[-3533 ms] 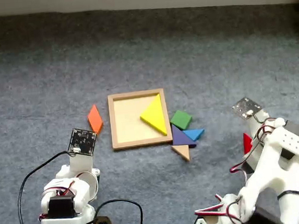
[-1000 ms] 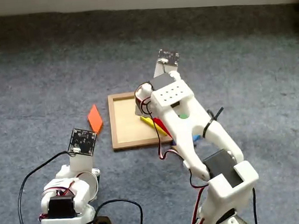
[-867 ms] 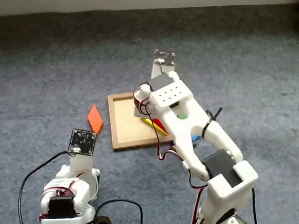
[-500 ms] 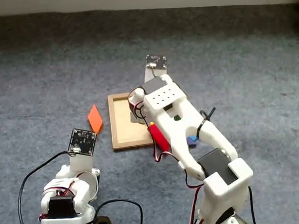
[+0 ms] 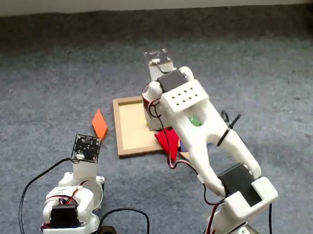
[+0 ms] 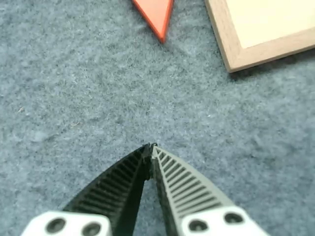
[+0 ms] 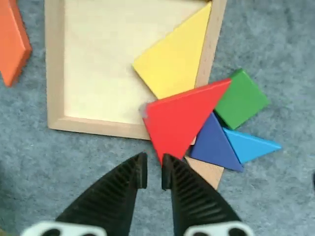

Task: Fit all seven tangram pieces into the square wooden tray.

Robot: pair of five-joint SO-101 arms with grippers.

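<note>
- While the red triangle [image 7: 179, 120] lies askew over the rim of the wooden tray [image 7: 55, 73], at the centre of the high view, it also overlaps the yellow triangle [image 7: 172, 61] and the dark blue piece [image 7: 212, 145].
- The right gripper [image 7: 151, 173] hovers at its near tip, fingers a sliver apart and gripping nothing.
- The left gripper [image 6: 149, 147] has its fingers pressed together over the carpet [image 6: 74, 98], near the orange piece [image 6: 155, 11].
- The triangle looks light, rigid and smooth-faced, so probably slippery. Pinch the raised corner edge-on.
</note>
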